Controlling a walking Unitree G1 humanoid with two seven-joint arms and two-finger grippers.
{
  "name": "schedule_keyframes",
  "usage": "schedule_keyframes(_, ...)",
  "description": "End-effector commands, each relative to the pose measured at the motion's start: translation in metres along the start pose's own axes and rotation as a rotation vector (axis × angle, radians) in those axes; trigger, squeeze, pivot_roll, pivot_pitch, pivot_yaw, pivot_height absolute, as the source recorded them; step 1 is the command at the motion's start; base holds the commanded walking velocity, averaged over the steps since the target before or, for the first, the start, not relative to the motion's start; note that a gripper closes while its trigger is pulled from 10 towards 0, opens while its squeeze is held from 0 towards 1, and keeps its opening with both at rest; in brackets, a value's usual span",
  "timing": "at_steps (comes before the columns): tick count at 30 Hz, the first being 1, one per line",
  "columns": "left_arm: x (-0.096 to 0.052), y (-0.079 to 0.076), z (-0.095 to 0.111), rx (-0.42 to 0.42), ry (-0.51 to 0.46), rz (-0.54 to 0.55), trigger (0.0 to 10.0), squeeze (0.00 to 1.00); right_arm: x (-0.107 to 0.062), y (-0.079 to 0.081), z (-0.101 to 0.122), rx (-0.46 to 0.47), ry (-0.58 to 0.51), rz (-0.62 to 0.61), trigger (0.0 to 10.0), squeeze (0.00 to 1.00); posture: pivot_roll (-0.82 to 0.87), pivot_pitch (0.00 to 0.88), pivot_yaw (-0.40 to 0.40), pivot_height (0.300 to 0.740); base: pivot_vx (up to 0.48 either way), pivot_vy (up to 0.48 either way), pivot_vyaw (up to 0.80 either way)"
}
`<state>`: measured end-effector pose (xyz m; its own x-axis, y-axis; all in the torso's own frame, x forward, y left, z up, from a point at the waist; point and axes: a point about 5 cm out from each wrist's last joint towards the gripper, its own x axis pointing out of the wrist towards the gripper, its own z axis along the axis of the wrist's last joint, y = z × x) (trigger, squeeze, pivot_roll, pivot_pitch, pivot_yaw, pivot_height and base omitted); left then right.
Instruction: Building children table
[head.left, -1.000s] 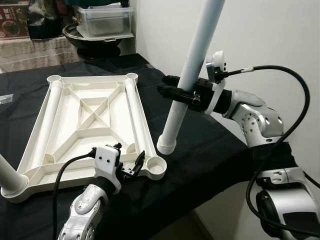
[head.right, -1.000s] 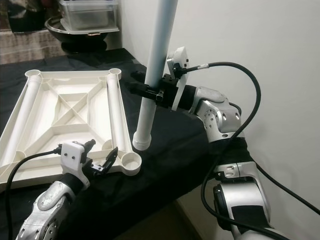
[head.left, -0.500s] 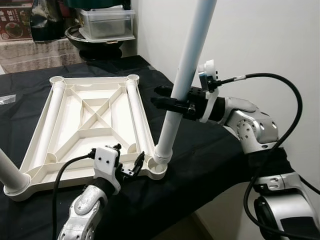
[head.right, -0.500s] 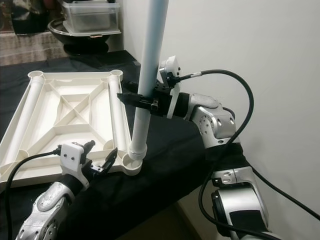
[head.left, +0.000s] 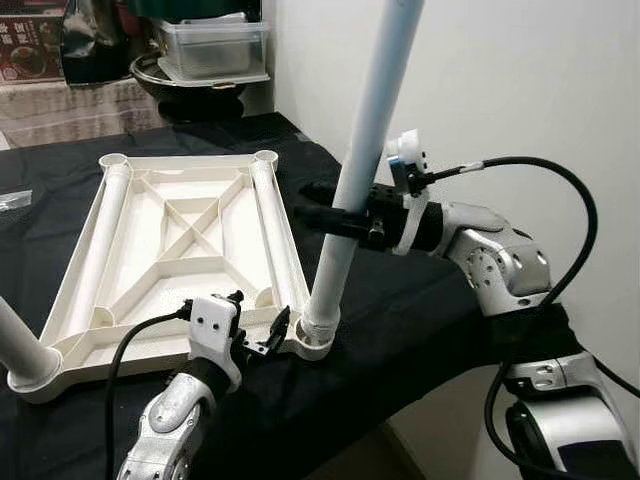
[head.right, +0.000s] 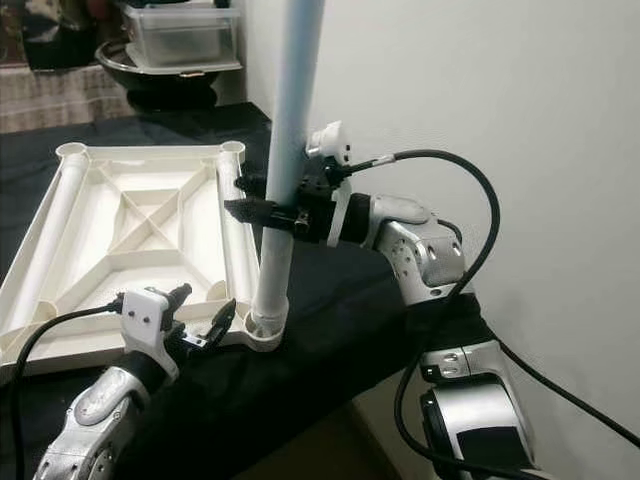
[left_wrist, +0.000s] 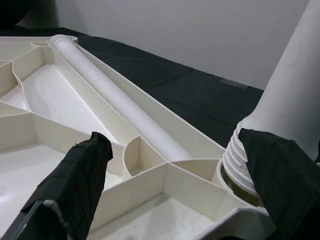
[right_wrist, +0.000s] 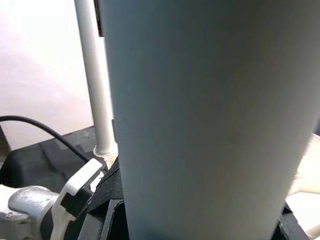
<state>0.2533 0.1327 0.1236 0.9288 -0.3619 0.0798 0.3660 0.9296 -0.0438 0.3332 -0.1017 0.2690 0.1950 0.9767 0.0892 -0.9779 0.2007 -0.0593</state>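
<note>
A white children's table top (head.left: 95, 230) lies upside down on a black cloth. My right gripper (head.left: 335, 215) is shut on a long white table leg (head.left: 365, 130), holding it nearly upright. The leg's threaded end (left_wrist: 240, 165) sits in the top's near right corner socket (head.left: 315, 340). My left gripper (head.left: 262, 322) is open at the top's near edge, right beside that socket. Its fingers (left_wrist: 75, 185) stand apart, both to the left of the socket. Another white leg (head.left: 15, 345) stands in the near left corner. In the right wrist view the held leg (right_wrist: 200, 125) is very close.
A black bowl with a clear plastic box (head.left: 210, 45) in it stands at the back. A white wall (head.left: 500, 80) rises close on the right. The black cloth (head.left: 400, 310) drops off at the surface's right and near edges.
My right gripper has carried the leg to the left and set its threaded end from the air into the near right corner socket. The left gripper has stayed put.
</note>
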Motion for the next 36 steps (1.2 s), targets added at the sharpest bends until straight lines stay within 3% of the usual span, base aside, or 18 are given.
schedule_keyframes(1, -0.002, 0.0, -0.004, -0.009, 0.01, 0.0, 10.0, 0.0, 0.002, 0.002, -0.008, 0.031, 0.019, 0.015, 10.0, 0.0, 0.0, 0.0, -0.126, 0.74, 0.0, 0.0, 0.0)
schedule_keyframes(14, -0.001, -0.002, -0.003, -0.014, 0.005, -0.001, 10.0, 0.0, 0.009, 0.005, -0.014, 0.039, 0.037, 0.031, 10.0, 0.0, 0.0, 0.0, -0.132, 0.74, 0.0, 0.0, 0.0)
schedule_keyframes(25, -0.003, -0.004, -0.004, -0.021, 0.008, 0.0, 10.0, 0.0, 0.007, -0.003, -0.025, 0.062, 0.075, -0.011, 10.0, 0.0, 0.0, 0.0, -0.137, 0.74, 0.0, 0.0, 0.0)
schedule_keyframes(36, -0.003, -0.003, -0.004, -0.015, 0.009, 0.0, 10.0, 0.0, -0.01, -0.022, -0.048, 0.035, 0.14, -0.215, 10.0, 0.0, 0.0, 0.0, -0.127, 0.74, 0.0, 0.0, 0.0)
